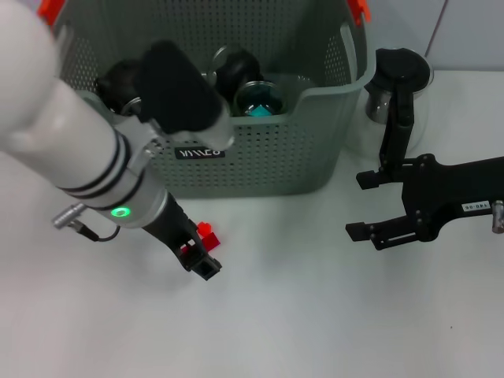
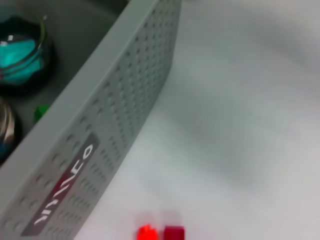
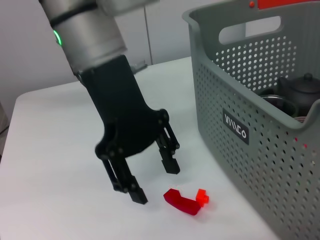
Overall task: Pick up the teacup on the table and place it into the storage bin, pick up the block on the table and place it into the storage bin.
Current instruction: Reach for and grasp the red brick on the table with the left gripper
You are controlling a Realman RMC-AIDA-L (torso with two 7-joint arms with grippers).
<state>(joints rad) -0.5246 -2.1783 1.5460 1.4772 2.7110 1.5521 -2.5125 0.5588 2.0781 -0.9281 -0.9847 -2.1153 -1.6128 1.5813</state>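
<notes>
Looming over the tabletop (image 1: 299,315), the left gripper (image 3: 154,181) hangs wide open, empty, partly hiding the red block (image 3: 186,201) beside the storage bin (image 1: 268,157) holding a teapot (image 3: 299,86); right gripper (image 1: 361,206) open, idle.

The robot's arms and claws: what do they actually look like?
The left arm is a thick white tube with black rings and a glowing green light, ending in a black two-fingered left claw. A small silver plug with a thin cable juts from its wrist. The right claw is all black, with long flat fingers and a small white label.
</notes>
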